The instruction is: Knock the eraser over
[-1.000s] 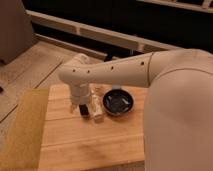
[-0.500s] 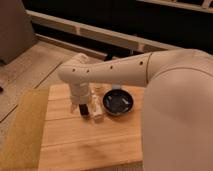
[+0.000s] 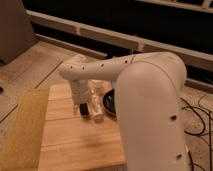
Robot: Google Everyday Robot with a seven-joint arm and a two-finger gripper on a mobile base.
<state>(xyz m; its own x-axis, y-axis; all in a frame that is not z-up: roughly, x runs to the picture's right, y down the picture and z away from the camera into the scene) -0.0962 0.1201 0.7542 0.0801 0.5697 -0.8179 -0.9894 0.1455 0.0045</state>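
Observation:
My gripper (image 3: 84,109) hangs from the white arm (image 3: 100,70) and points down at the middle of the wooden table (image 3: 75,142), well above its surface. A small pale upright object (image 3: 98,115), probably the eraser, stands right beside the gripper on its right. I cannot tell whether the two touch. The arm hides part of the table behind them.
A dark bowl (image 3: 110,102) sits on the table just right of the gripper, partly hidden by the arm. A clear, glass-like object (image 3: 96,89) stands behind the gripper. A yellowish mat (image 3: 22,130) lies just left of the table. Cables (image 3: 197,125) lie on the floor at the right.

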